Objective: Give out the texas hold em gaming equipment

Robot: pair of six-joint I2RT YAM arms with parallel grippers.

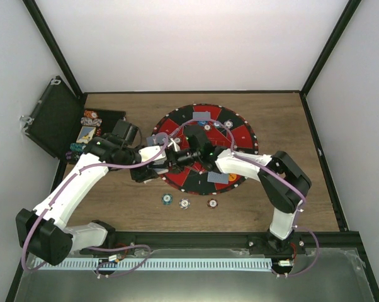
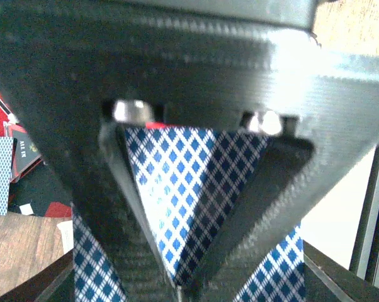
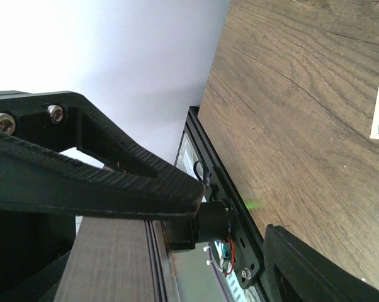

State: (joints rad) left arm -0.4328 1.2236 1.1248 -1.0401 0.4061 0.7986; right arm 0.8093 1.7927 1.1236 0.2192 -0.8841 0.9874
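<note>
Left wrist view has your left gripper clamped tight on the blue-diamond cards over the left half of the mat, with the right gripper right over them, facing them, probably closest for a handoff, though I can't tell how open it is.

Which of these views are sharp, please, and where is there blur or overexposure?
Top external: evenly lit, fairly sharp. Left wrist: the left tool is blurred close up, the diamond-backed card soft. Right wrist: the table grain is crisp, the wall blown out white.
</note>
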